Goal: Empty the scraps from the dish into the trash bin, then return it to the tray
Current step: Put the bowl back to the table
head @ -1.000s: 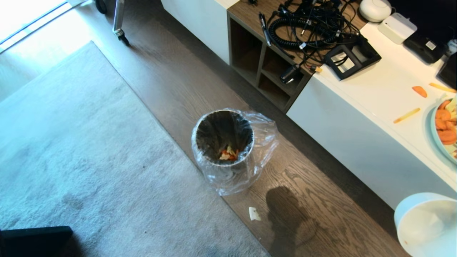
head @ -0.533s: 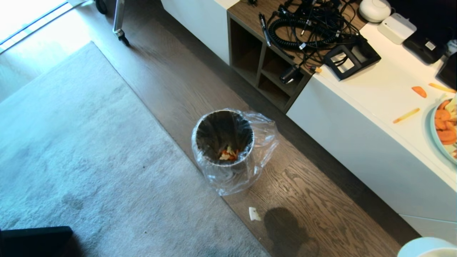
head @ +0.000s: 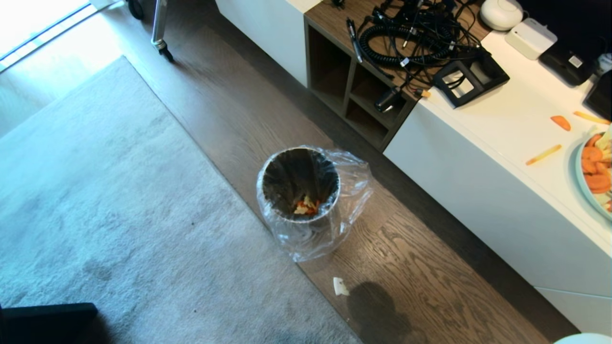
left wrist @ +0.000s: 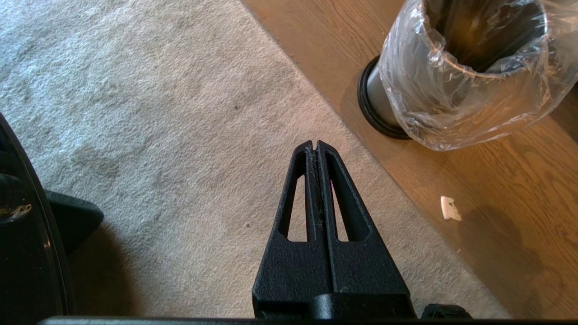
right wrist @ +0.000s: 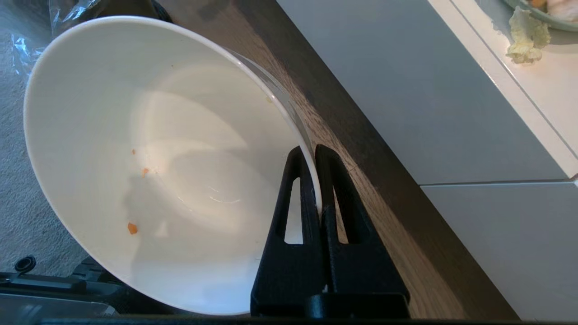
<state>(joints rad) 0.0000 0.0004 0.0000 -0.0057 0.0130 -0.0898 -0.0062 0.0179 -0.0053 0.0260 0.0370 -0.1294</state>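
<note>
The right claw [right wrist: 316,180] pinches the dish [right wrist: 149,158] by its rim, one finger inside, so it hangs tilted over the floor near the bin [head: 300,184]. Only orange crumbs remain; scraps [head: 306,206] lie in the bin. The left claw [left wrist: 317,149], closed and empty, idles over the rug.

Bright daylight enters from the far left of the head view, washing out the floor strip [head: 33,24] w/ glare and leaving the carpet [head: 95,191] bluish. A soft dark shadow [head: 377,310] sits on the wood floor [head: 430,286] near the trash bin [head: 300,184], whose liner glints. Right wrist view: the dish [right wrist: 149,158] interior shows soft shadow bands; all 3 views sharp.
</note>
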